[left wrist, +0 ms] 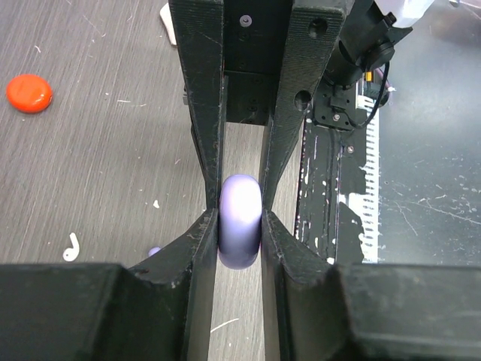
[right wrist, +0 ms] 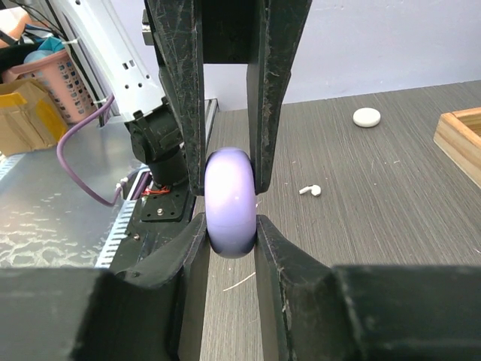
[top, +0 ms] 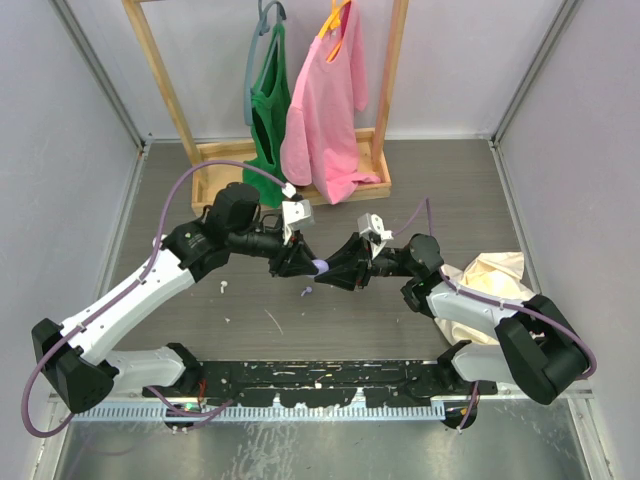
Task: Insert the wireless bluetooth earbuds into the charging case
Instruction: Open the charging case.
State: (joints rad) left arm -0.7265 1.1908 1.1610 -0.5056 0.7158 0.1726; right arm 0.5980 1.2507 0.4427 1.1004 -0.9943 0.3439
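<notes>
A rounded lavender charging case [top: 320, 267] is held above the table between both grippers, and it looks closed. My left gripper [top: 306, 263] is shut on it from the left [left wrist: 240, 222], with the case [left wrist: 240, 218] between its fingertips. My right gripper [top: 336, 269] is shut on it from the right [right wrist: 231, 226], with the case [right wrist: 231, 199] filling its jaws. One tiny lavender earbud [top: 306, 291] lies on the table just below the case and also shows in the left wrist view [left wrist: 154, 251]. A second pale, stemmed earbud [top: 222, 286] lies farther left [left wrist: 71, 247] [right wrist: 310, 190].
A wooden rack [top: 215, 165] with green and pink clothes stands at the back. A cream cloth [top: 492, 274] lies at the right. An orange disc [left wrist: 28, 92] and a white disc [right wrist: 367, 116] lie on the table. A wooden frame corner [right wrist: 460, 139] is nearby.
</notes>
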